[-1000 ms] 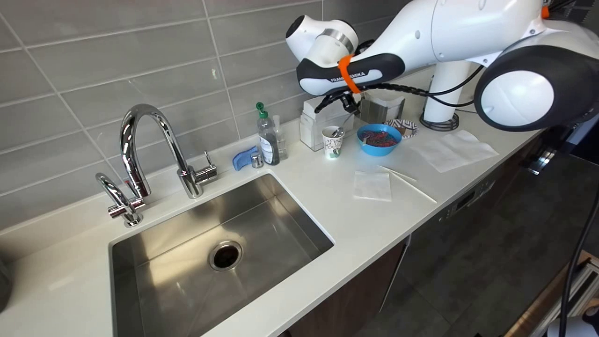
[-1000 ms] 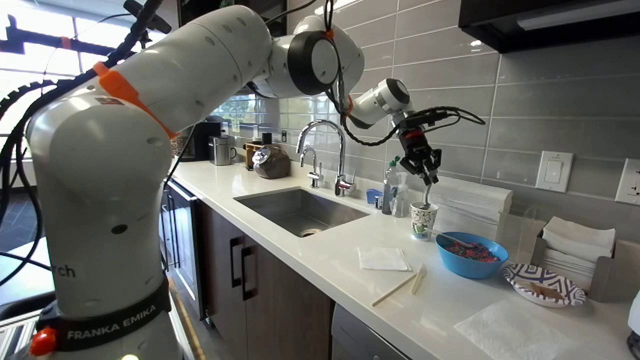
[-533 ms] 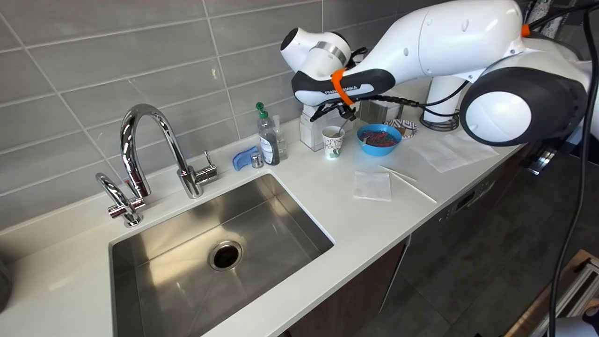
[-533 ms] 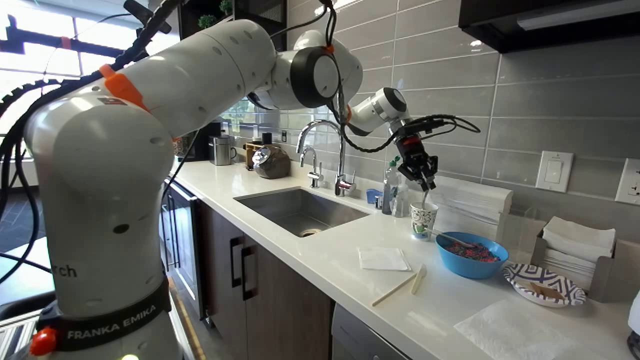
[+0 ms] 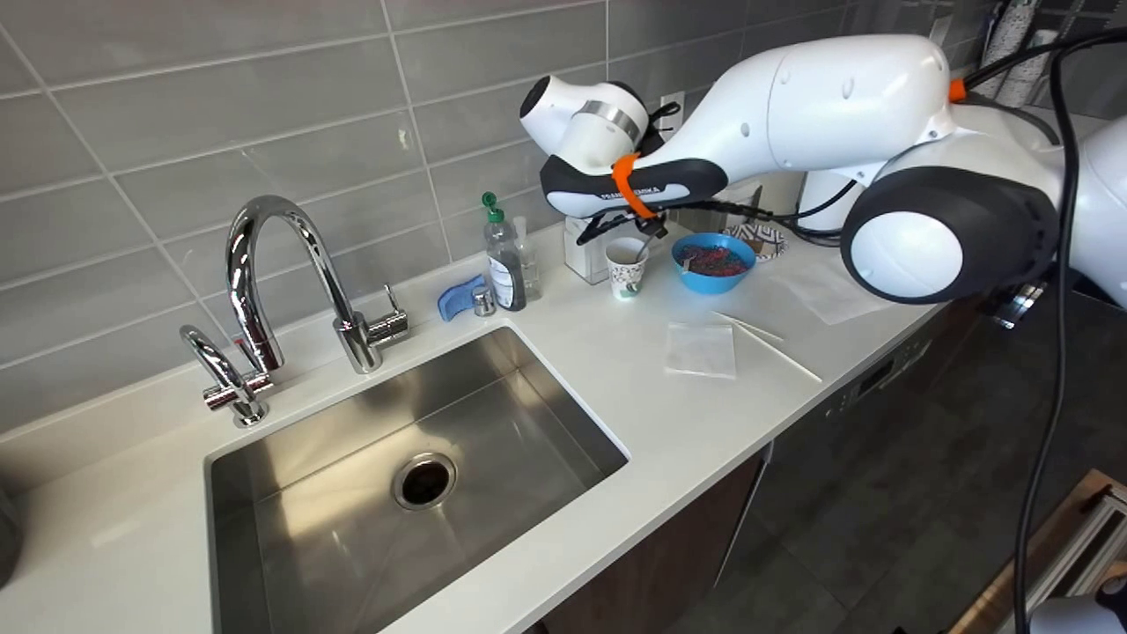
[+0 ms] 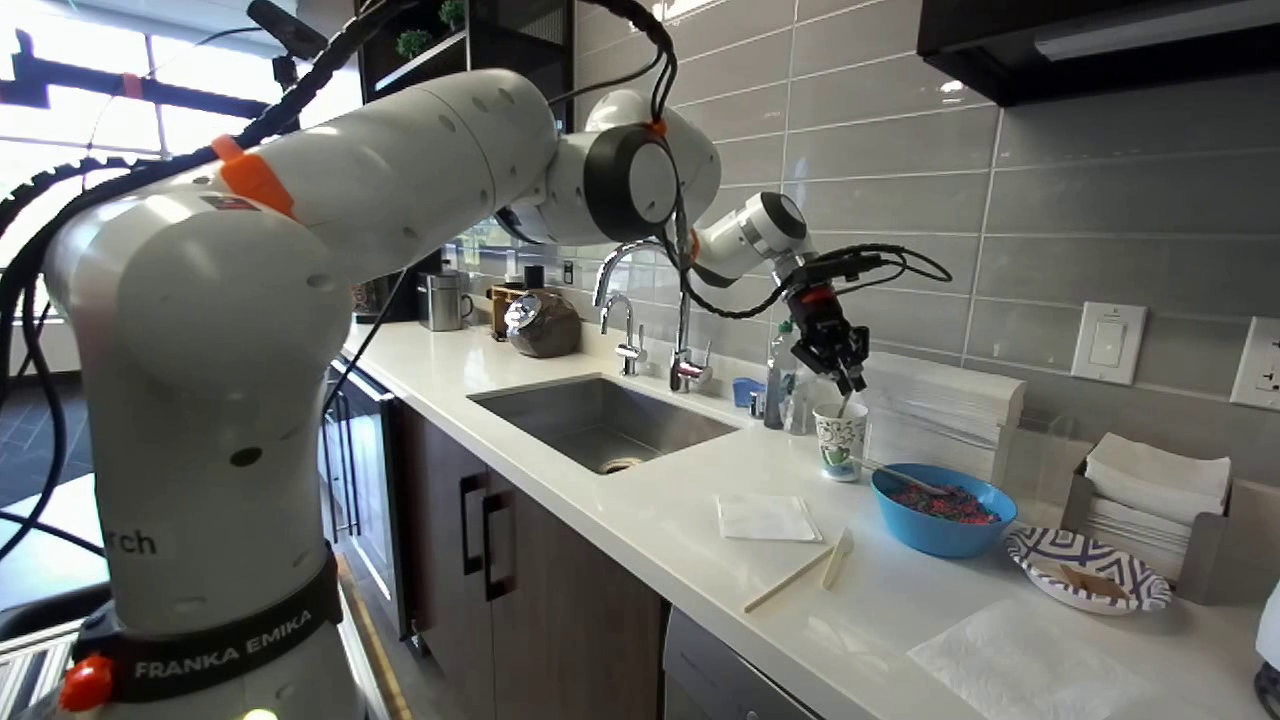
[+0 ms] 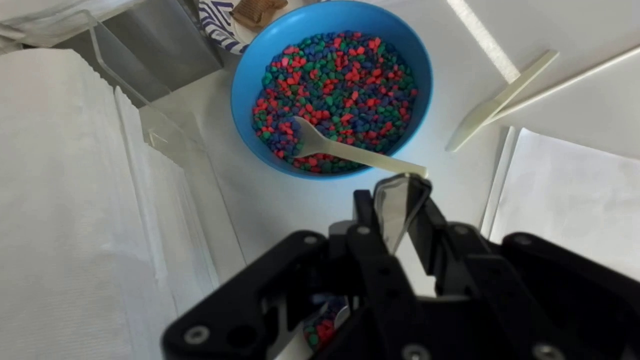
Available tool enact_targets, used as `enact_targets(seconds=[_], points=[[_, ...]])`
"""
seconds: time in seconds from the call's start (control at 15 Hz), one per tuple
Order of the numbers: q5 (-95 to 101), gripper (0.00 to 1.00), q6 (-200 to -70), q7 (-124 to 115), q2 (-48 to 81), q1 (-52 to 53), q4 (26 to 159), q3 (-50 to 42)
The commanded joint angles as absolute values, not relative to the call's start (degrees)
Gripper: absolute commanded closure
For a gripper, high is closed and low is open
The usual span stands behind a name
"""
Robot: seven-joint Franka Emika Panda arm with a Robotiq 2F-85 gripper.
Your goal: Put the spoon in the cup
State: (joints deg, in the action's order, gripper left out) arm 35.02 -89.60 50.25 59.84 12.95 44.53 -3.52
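Smooth white counter (image 5: 607,370); the gripper (image 7: 397,215), jaws closed, pinches a metal spoon (image 7: 392,202) tilted into the patterned paper cup (image 6: 841,442); wrist view, twelve o'clock: blue bowl (image 7: 325,19).

The rectangular steel sink (image 5: 352,546), lower left in an exterior view, had a satin sheen; the tall curved chrome faucet (image 5: 327,275) shone, and the grey wall tiles (image 5: 264,101) looked glossy. The round blue bowl (image 7: 244,85), top centre in the wrist view, looked like smooth plastic, the thin silvery spoon (image 7: 392,210) like polished metal. The white patterned cup (image 6: 840,440) looked like paper.
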Motion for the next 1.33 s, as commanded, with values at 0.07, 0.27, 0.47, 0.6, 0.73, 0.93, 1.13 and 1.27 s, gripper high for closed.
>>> enact_targets(seconds=[0.07, 0.27, 0.47, 0.6, 0.73, 0.93, 1.13, 1.27], points=[[35.09, 0.94, -86.55, 53.21, 65.09, 14.16, 37.36, -4.54], [34.81, 0.94, -85.58, 54.12, 66.43, 14.34, 35.40, -5.11], [35.06, 0.94, -85.28, 54.31, 66.79, 13.87, 34.80, -5.07], [34.76, 0.94, -85.34, 54.38, 66.67, 13.31, 34.73, -5.22], [34.51, 0.94, -85.54, 54.34, 66.36, 12.52, 34.68, -5.22], [34.28, 0.94, -85.69, 54.86, 66.13, 11.32, 34.14, -5.06], [34.00, 0.94, -85.83, 55.68, 66.12, 10.25, 33.77, -4.81], [33.87, 0.94, -85.72, 56.17, 66.71, 10.21, 33.17, -4.62]])
